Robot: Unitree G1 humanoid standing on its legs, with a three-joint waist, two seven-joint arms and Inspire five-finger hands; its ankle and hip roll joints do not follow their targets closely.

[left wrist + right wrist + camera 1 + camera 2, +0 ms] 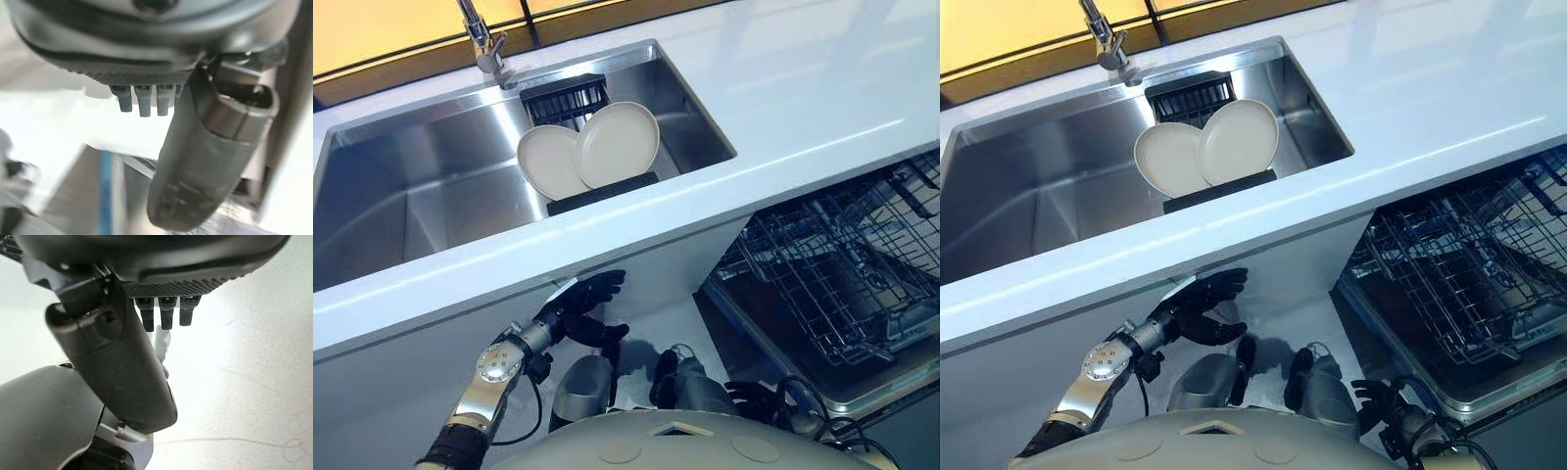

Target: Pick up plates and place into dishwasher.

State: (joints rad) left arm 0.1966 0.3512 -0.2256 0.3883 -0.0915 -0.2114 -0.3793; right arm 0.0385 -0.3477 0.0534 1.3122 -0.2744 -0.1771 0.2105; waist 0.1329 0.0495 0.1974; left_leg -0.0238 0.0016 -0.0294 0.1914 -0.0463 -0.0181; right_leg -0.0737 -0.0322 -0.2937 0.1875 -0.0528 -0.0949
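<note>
Two cream plates stand on edge in a dark rack (602, 193) inside the steel sink (411, 186): the right plate (619, 142) overlaps the left plate (548, 162). My left hand (582, 308) hangs below the counter edge in front of the white cabinet, fingers relaxed and spread, holding nothing. Its own wrist view shows its thumb (205, 166) and straight fingers (144, 100). Down low beside the dishwasher, my right hand (1371, 397) is open and empty, thumb (127, 372) standing out. Both hands are far from the plates.
The dishwasher's wire rack (842, 264) is pulled out at the right, below the white counter (822, 88). A faucet (481, 39) rises behind the sink. A black drain basket (566, 98) sits behind the plates.
</note>
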